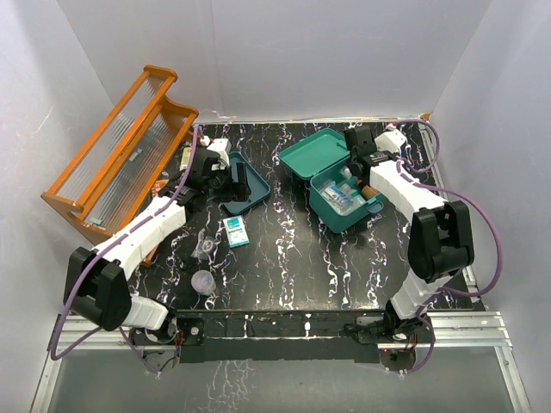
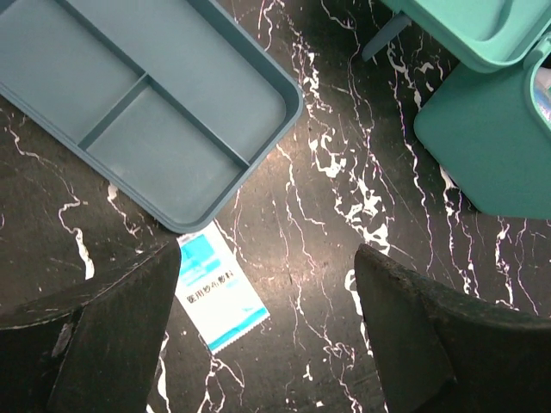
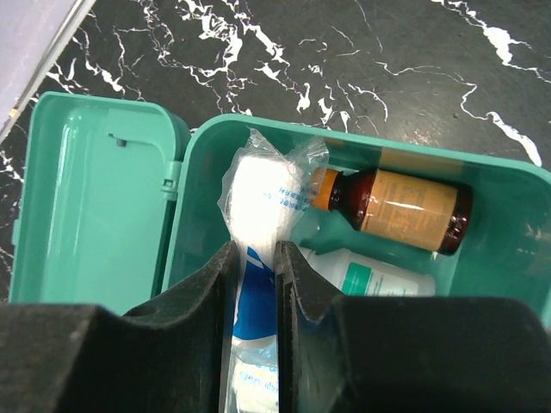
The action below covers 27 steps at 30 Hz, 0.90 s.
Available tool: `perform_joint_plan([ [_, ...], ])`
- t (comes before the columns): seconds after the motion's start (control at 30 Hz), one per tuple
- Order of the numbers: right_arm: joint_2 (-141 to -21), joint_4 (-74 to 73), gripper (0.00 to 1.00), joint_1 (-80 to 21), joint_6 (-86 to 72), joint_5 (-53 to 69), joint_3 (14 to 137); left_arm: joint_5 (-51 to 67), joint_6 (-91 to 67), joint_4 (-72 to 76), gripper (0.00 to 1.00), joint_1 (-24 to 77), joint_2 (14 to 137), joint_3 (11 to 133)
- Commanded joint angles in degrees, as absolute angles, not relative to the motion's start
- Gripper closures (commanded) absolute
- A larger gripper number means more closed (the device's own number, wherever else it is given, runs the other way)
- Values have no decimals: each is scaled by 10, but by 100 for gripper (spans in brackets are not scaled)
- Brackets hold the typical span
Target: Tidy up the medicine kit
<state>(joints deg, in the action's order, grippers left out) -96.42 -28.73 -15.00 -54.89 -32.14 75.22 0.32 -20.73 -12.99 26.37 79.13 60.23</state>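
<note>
Overhead, we see the medicine kit [image 1: 343,221] standing open just right of centre on the black marbled surface [image 1: 293,258], its lid [image 1: 314,155] laid back to the left. Its insert tray [image 1: 251,185] lies apart from it at the far left. The right hand [image 1: 362,168] reaches into the box from the right side, and its arm covers part of the contents. The left hand [image 1: 225,179] hangs at the tray's left side and hides part of it. An orange rack [image 1: 120,155] leans at the left edge, and a blue-and-white sachet [image 1: 235,231] lies just nearer than the tray. Two small clear cups [image 1: 204,250] sit nearer still, too small for us to make out more. From the left wrist, we find the left hand [image 2: 269,258] released, its fingers [image 2: 112,344] spread wide above the surface with nothing between them. The tray [image 2: 172,112] fills the upper left and is cut off by the frame. The sachet [image 2: 217,292] lies just beside its corner; we cannot tell whether they touch. The kit's outer wall [image 2: 482,146] shows at the upper right. From the right wrist, we see the right hand [image 3: 255,258] grasping a clear-wrapped white pack [image 3: 267,185] inside the kit [image 3: 508,258]. Beside the pack lie a brown bottle [image 3: 405,206] on its side and a white bottle [image 3: 370,280], half hidden behind the fingers. The pack's print is too blurred to read.
</note>
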Motion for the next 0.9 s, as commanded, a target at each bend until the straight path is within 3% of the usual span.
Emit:
perform_joint_plan([
  [0.0,-993,-230,87,-144,-532,-312,771,-3,-178,-112,19,260,808,640],
  [0.87,-1105,-181,87,-128,-595,-273,783,-17,-150,-129,19,259,843,667],
])
